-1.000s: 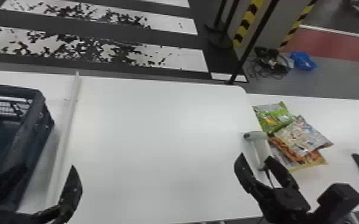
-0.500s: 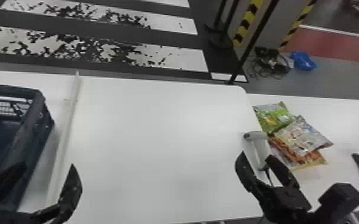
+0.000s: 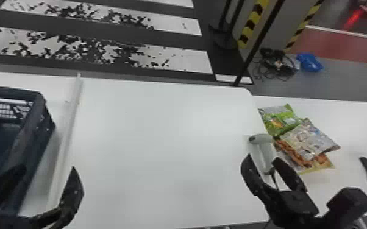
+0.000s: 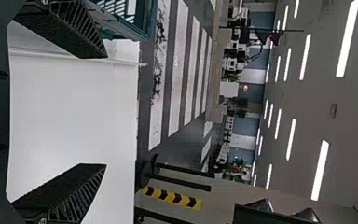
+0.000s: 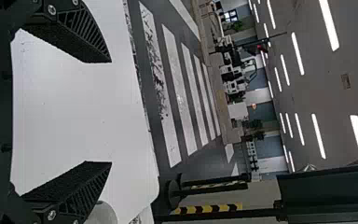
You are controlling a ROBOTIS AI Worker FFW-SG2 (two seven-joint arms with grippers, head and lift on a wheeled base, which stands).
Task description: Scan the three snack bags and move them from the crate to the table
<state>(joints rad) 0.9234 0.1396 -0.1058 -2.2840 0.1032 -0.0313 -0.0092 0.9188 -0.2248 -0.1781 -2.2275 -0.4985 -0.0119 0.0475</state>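
Nothing visibly shifts; left gripper (image 3: 49, 167) and right gripper (image 3: 262, 157) are wide and empty. The three snack bags (image 3: 309, 140) lie on the table (image 3: 161, 152), beyond and right of the right gripper. Likely finished: retreat without snagging the nearby scanner (image 3: 261, 139).

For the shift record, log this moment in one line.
left gripper open, empty; right gripper open, empty; three snack bags on table, right; scanner beside bags; crate at left
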